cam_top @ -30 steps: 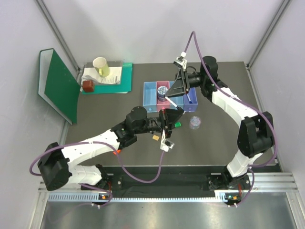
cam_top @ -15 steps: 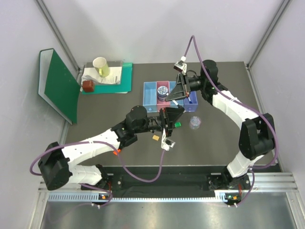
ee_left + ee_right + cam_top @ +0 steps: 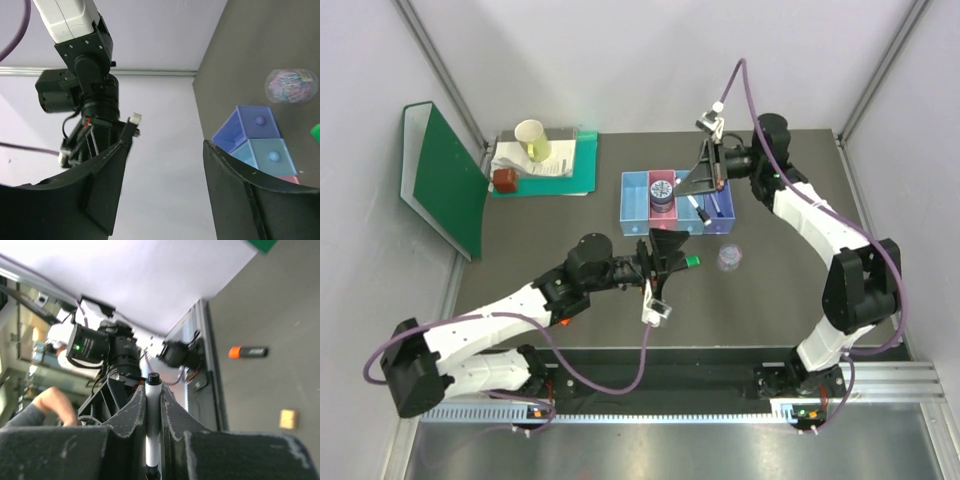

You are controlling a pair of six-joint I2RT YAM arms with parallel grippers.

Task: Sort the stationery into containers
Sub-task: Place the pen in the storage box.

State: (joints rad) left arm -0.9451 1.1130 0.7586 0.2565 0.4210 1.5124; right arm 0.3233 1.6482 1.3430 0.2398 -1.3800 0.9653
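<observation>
The containers (image 3: 636,200) are a joined row of light blue, pink, blue and purple bins at mid-table. A round blue-patterned tin (image 3: 661,189) sits in the pink bin. My right gripper (image 3: 705,183) hovers over the blue and purple bins. In the right wrist view it (image 3: 153,390) is shut on a slim white pen (image 3: 152,425). My left gripper (image 3: 665,250) is open and empty in front of the bins; its jaws (image 3: 166,145) stand wide apart. A green-capped highlighter (image 3: 688,262) and a clear round tub (image 3: 729,258) lie nearby. The right wrist view shows an orange-capped highlighter (image 3: 248,352) and a tiny tan block (image 3: 288,418).
A green folder (image 3: 445,180) leans at the far left. A mug stands on papers over a teal tray (image 3: 545,170), next to a reddish-brown block (image 3: 504,180). Grey walls close in both sides of the table.
My right gripper has shut on the white pen and lifted slightly toward the right. My left gripper has opened and drawn back toward the left.
</observation>
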